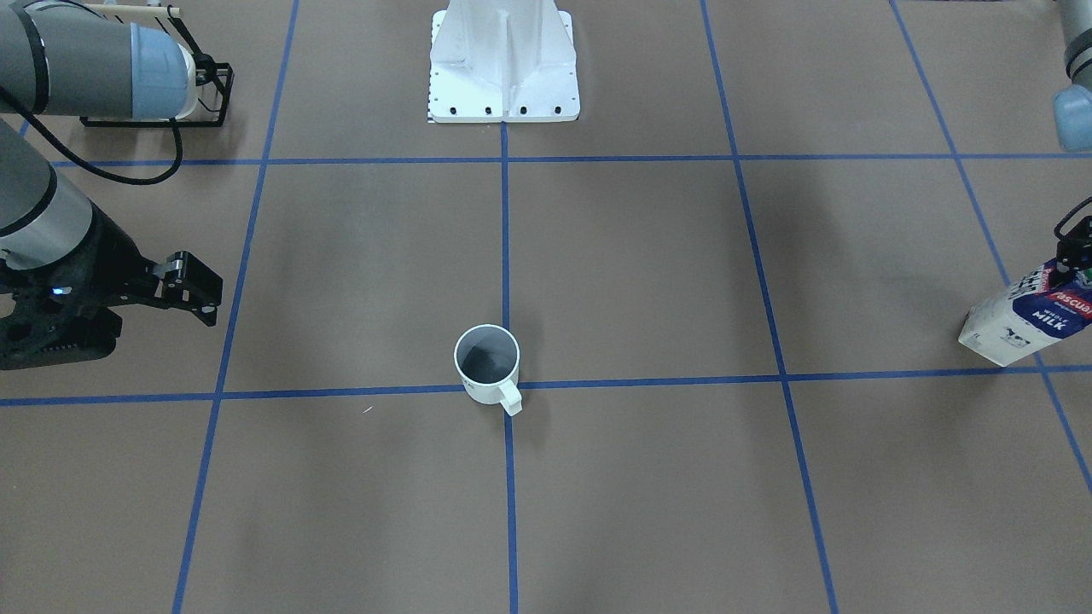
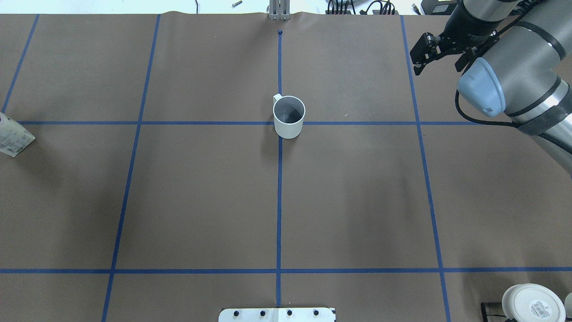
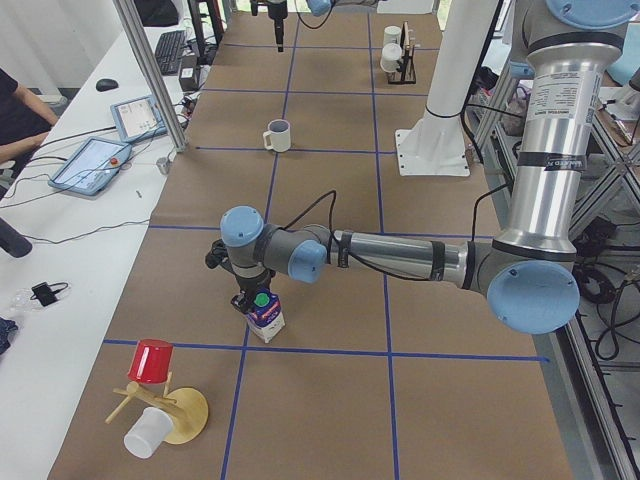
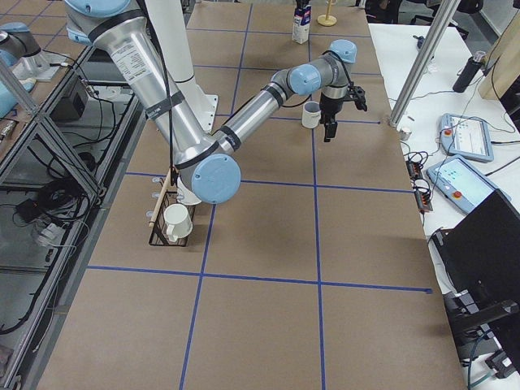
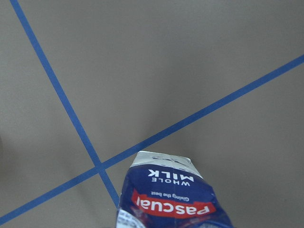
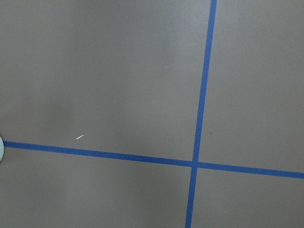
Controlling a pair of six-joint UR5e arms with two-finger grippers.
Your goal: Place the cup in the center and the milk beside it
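Surface: a brown paper table covering (image 2: 201, 201), ruled into large squares by blue tape. Every place below is given from the mug.
Right gripper: the black two-finger right gripper (image 1: 203, 298) has its fingers spread and holds nothing. It is raised above the surface, well apart from the mug on the robot's right.
Left gripper: the black two-finger left gripper (image 1: 1065, 266) is clamped on the carton's top, well apart from the mug on the robot's left.
Carton: a small gable-top milk carton (image 1: 1028, 311), white below and navy above, with a red band and a round green cap (image 3: 262, 299). It is tilted in the grip, near the tape line that runs under the mug.
Carton handling: probably light. The paperboard walls would dent under a hard squeeze, and the glossy coat may slip. A hold on the top lets it swing and tilt, so it needs levelling before it is set down just beside the mug.
Mug: a small white mug (image 2: 289, 115) with a dark grey inside. It stands upright, with nothing visible in it.
Crossing: the crossing (image 1: 525, 385) of two blue tape lines lies mostly hidden under the mug, so the mug's placement looks done.
Mug handling: stiff, smooth and likely to chip. A nudge from the carton could slide it. Its squarish handle points away from the robot.
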